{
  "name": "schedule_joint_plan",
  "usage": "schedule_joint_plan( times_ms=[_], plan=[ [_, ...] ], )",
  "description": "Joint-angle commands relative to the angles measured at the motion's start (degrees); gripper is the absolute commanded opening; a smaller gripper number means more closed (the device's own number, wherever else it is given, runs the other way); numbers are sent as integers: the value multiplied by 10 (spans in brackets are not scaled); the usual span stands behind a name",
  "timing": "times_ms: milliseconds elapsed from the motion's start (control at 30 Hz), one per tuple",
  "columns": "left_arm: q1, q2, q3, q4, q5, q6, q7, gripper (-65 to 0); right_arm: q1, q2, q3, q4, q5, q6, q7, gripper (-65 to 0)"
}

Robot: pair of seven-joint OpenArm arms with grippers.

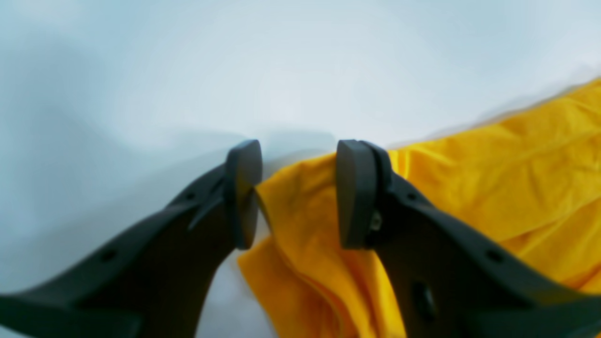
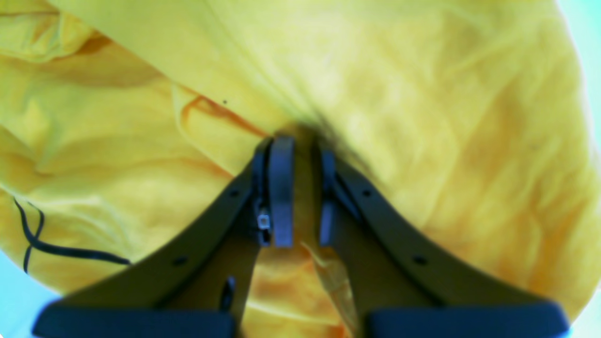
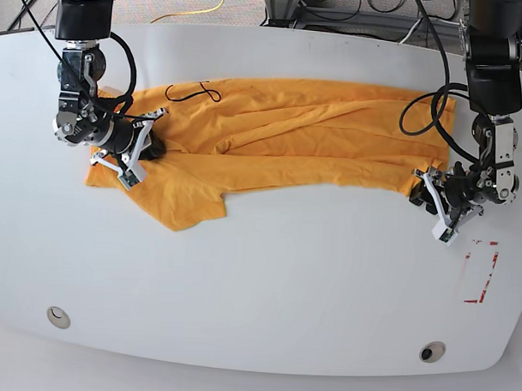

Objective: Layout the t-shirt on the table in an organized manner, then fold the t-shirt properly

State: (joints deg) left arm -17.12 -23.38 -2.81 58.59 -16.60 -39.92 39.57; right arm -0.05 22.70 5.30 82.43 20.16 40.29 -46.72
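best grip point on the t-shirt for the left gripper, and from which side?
The bottom corner of the t-shirt, already between the left gripper's open fingers. Come in low from the bare table beyond the hem: there the cloth bunches into a raised fold worth pinching.

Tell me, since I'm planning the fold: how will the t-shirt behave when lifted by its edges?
The t-shirt is probably floppy: it lies creased and bunches between the right gripper fingers. It likely sags between grips. It looks light and should drag easily across the smooth table.
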Motion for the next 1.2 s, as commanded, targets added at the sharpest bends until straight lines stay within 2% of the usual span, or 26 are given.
schedule_joint_plan(
  times_ms=[0, 67, 200, 267, 567, 700, 1000, 1167],
  plan=[
    [-9, -9, -1, 7, -2, -1, 3, -421, 5, 6, 2, 1, -12, -3, -19, -577],
    [-9, -10, -1, 7, -2, -1, 3, -438, 9, 6, 2, 1, -12, -3, -19, -577],
    [-9, -10, 0, 7, -2, -1, 3, -550, 10, 0, 2, -6, -12, -3, -19, -577],
    [-9, -10, 0, 7, -1, -1, 7, -586, 15, -1, 2, -12, -13, -3, -19, -577],
    [-9, -10, 0, 7, -1, -1, 21, -599, 26, -2, 2, -28, -13, -3, -19, -577],
    [-9, -10, 0, 18, -1, -1, 21, -650, 26, -3, 2, -28, -13, -3, -19, -579],
    [30, -12, -3, 142, -1, -1, 25, -646, 26, -3, 2, -28, -13, -3, -19, -579],
    [46, -23, -4, 204, -2, -1, 64, -646, 26, -3, 2, -28, -13, -3, -19, -579]
  ],
)
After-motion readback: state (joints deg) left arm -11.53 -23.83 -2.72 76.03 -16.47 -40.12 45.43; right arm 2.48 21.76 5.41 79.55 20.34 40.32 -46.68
